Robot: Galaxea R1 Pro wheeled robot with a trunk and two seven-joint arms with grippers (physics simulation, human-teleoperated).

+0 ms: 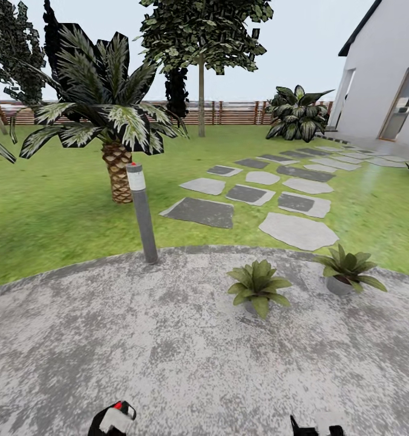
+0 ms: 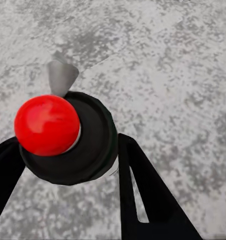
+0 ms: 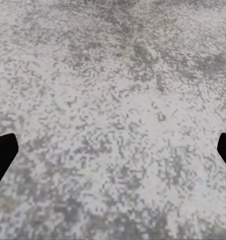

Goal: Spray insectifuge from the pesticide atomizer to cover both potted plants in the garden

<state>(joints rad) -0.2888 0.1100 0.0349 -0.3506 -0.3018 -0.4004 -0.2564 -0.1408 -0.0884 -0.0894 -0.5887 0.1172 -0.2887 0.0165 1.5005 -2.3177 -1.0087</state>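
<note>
The pesticide atomizer (image 2: pixel 47 125) shows from above in the left wrist view: a red knob on a round black collar, with a grey nozzle cone. My left gripper (image 2: pixel 67 150) is shut on it, one black finger at each side. At the head view's bottom edge the left gripper (image 1: pixel 112 419) holds it low over the paving. The two potted plants, one nearer (image 1: pixel 258 284) and one further right (image 1: pixel 346 266), stand in small grey pots on the far part of the round patio (image 1: pixel 138 339). My right gripper (image 1: pixel 316 429) is open over bare paving, its fingertips (image 3: pixel 2 150) wide apart.
A grey bollard lamp (image 1: pixel 142 212) stands at the patio's far edge, with a palm (image 1: pixel 107 121) behind it on the lawn. Stepping stones (image 1: pixel 253 194) lead right toward a white house (image 1: pixel 380 79). A striped-leaf shrub (image 1: pixel 298 112) and a wooden fence (image 1: pixel 229 112) stand at the back.
</note>
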